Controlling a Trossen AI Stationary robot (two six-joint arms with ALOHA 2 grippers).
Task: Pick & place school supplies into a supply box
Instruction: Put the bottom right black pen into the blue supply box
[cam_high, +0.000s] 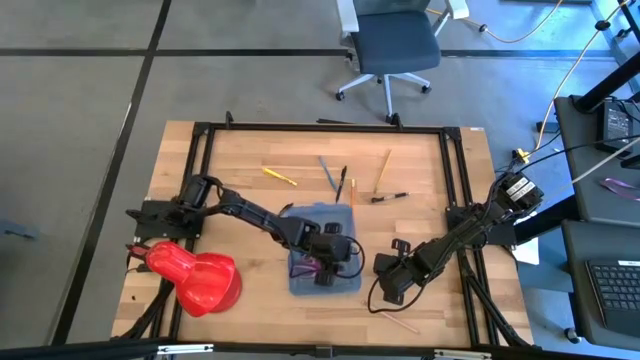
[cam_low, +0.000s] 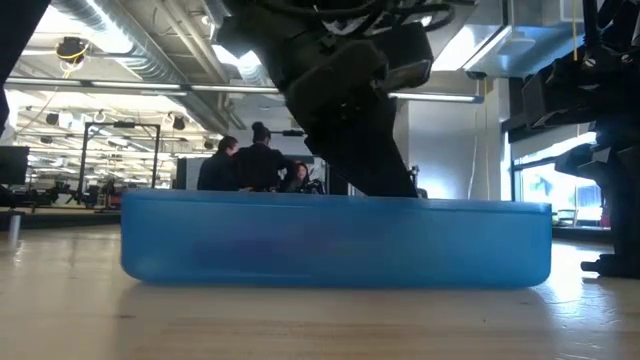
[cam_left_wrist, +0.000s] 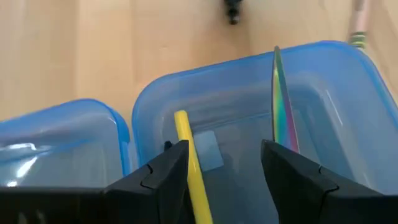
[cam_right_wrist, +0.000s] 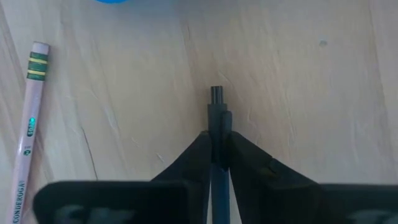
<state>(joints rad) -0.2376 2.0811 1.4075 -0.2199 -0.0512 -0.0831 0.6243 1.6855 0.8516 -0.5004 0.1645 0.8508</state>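
Observation:
The supply box (cam_high: 322, 250) lies open at the table's middle, translucent blue, its wall (cam_low: 335, 245) filling the low view. My left gripper (cam_left_wrist: 224, 152) hangs open over one half of the box (cam_left_wrist: 323, 81). A yellow pen (cam_left_wrist: 186, 140) runs beside one finger, and a scissor blade (cam_left_wrist: 278, 99) stands by the other. The purple scissor handles (cam_high: 305, 265) show inside the box. My right gripper (cam_right_wrist: 217, 140) is just right of the box (cam_high: 385, 275), shut on a black pen (cam_right_wrist: 216, 102). Several pens and pencils (cam_high: 340, 180) lie flat on the far side. My left gripper stands open with the yellow pen (cam_left_wrist: 194, 168) close along the inner side of one finger (cam_left_wrist: 168, 168); I cannot tell whether they touch. My right gripper pinches the black pen between its two fingers, which lie along it. The pen's end (cam_right_wrist: 216, 93) sticks out past the fingertips above the wood.
A glossy red blob-shaped object (cam_high: 195, 278) sits at the near left corner. A pink pencil (cam_right_wrist: 30, 130) lies on the table near my right gripper, toward the near edge (cam_high: 400, 320). A black frame (cam_high: 320, 128) borders the table. People sit in the room behind (cam_low: 250, 160).

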